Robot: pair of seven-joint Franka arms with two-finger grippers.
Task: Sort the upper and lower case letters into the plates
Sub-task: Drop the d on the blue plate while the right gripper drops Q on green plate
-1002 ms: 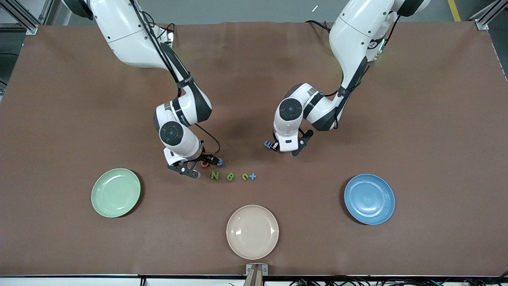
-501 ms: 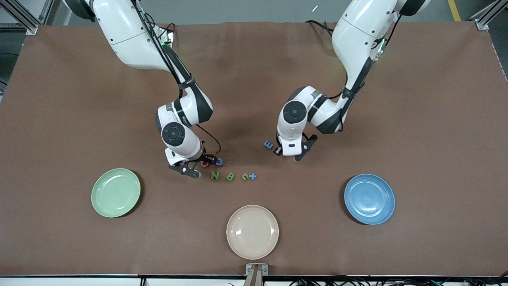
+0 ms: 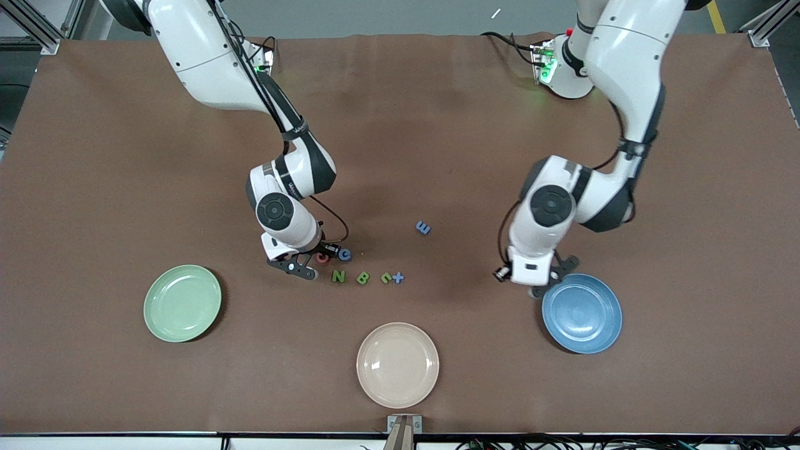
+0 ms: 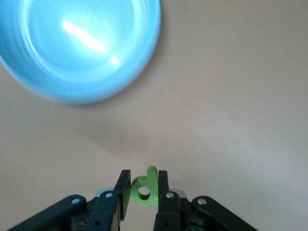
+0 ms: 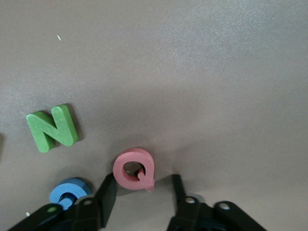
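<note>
Moved: the left gripper (image 3: pixel 532 282) has swung from beside the blue E (image 3: pixel 423 227) toward the left arm's end, now short of the blue plate (image 3: pixel 582 314) rim at its 10 o'clock; the right gripper (image 3: pixel 310 261) stays low by the letters.
Front view: red Q (image 3: pixel 322 257) and blue C (image 3: pixel 344 254) lie just by the right gripper; N (image 3: pixel 338 276), B (image 3: pixel 362 277), a green letter (image 3: pixel 385 278) and a blue t (image 3: pixel 398 277) form a row nearer the camera; green plate (image 3: pixel 182 303) and beige plate (image 3: pixel 397 365) empty.
Left wrist view: fingers (image 4: pixel 122 192) clamp a green d (image 4: pixel 145 188); the blue plate sits at 11 o'clock.
Right wrist view: jaws parted, straddling the Q on the table, not yet closed on it; C beside one finger (image 5: pixel 107 195), N at 10 o'clock.
</note>
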